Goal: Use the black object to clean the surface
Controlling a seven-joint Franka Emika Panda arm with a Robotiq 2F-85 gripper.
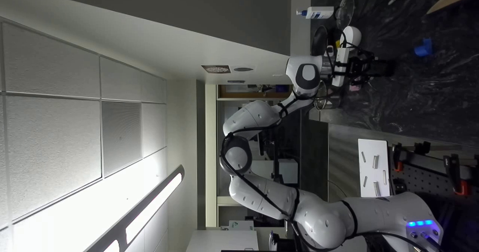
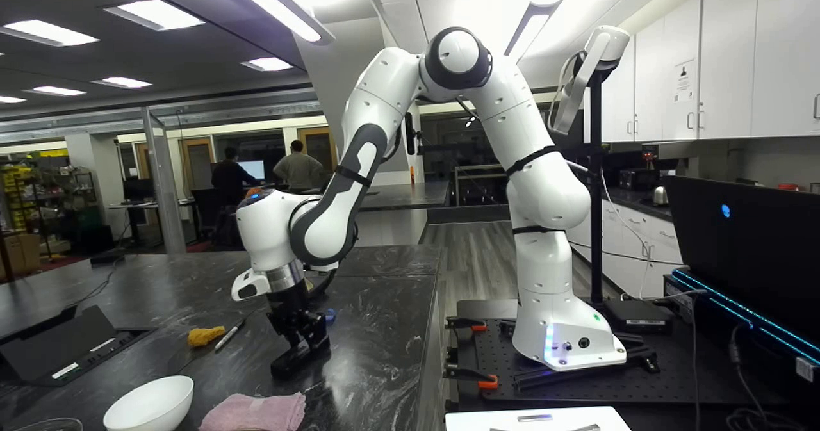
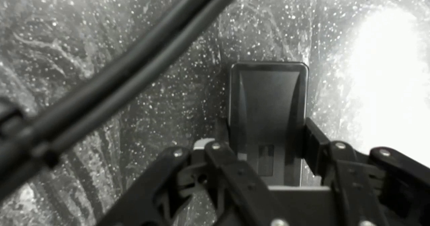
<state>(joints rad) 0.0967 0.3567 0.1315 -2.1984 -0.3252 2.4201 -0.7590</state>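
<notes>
"What finish has the countertop [image 2: 378,335]?"

"Stone-like, streaked, glossy (glare whitens the wrist view's right side)."

"And the black object [image 3: 268,108]?"

"Smooth plastic, by its look, shiny along the rim. The pink cloth [image 2: 266,413], bottom of an exterior view, looks matt."

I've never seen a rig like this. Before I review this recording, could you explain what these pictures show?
The machine is a white robot arm ending in a black gripper, the part that grasps things. Two pictures come from cameras outside the robot; the wrist view looks past the gripper at the countertop. In an exterior view the ceiling is at the left because that picture lies on its side. On the dark countertop are, among other things, a white bowl, a pink cloth, a crumpled yellow item, a pen or marker and a small blue object. The gripper is closed on a flat black object, holding it from both sides.
</notes>
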